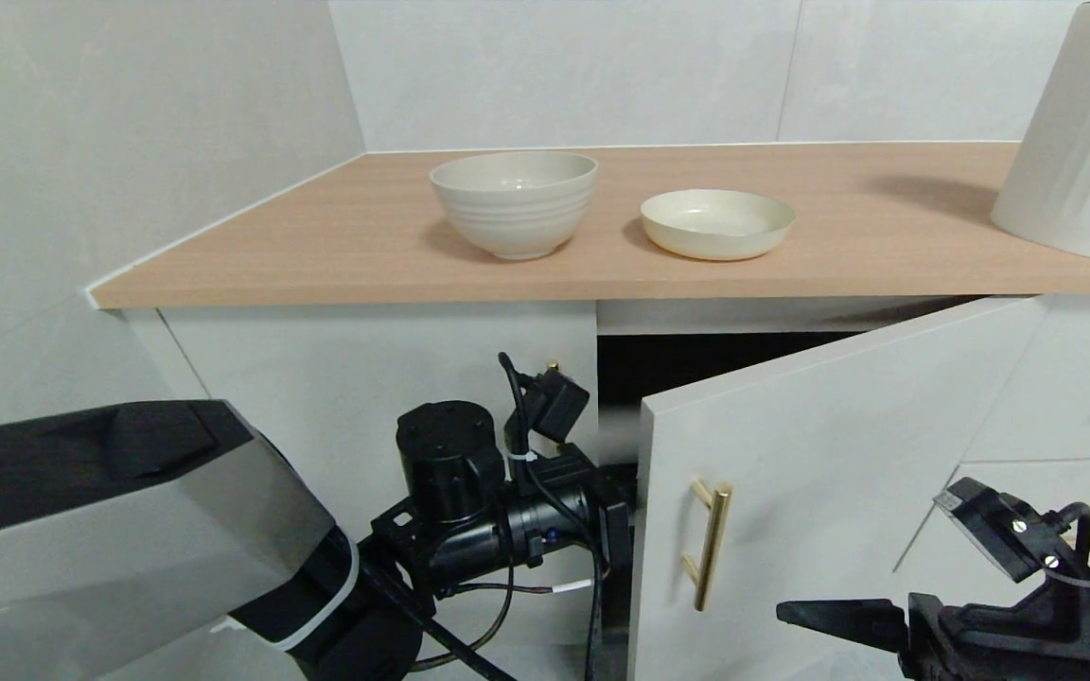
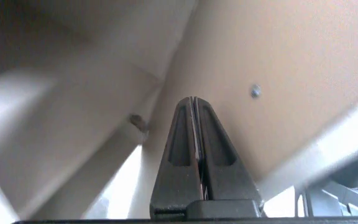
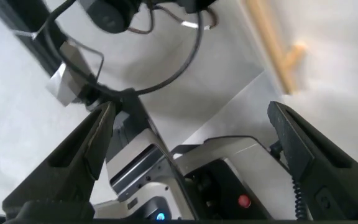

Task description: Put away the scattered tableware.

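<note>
A deep cream bowl (image 1: pixel 514 203) and a shallow cream dish (image 1: pixel 717 223) stand side by side on the wooden counter (image 1: pixel 318 255). Below them a white cabinet door (image 1: pixel 810 454) with a gold handle (image 1: pixel 711 544) stands partly open. My left arm's wrist (image 1: pixel 507 511) sits at the dark gap beside the door's edge. The left gripper (image 2: pixel 193 101) is shut with nothing in it, close to a pale panel with a screw (image 2: pixel 255 91). My right gripper (image 1: pixel 791 615) is low in front of the door, open and empty (image 3: pixel 190 109), with the handle (image 3: pixel 272 43) beyond it.
A tall white ribbed shade (image 1: pixel 1084 142) stands on the counter's right end. Tiled walls close the left side and back. More white cabinet fronts (image 1: pixel 1075 397) lie to the right of the open door.
</note>
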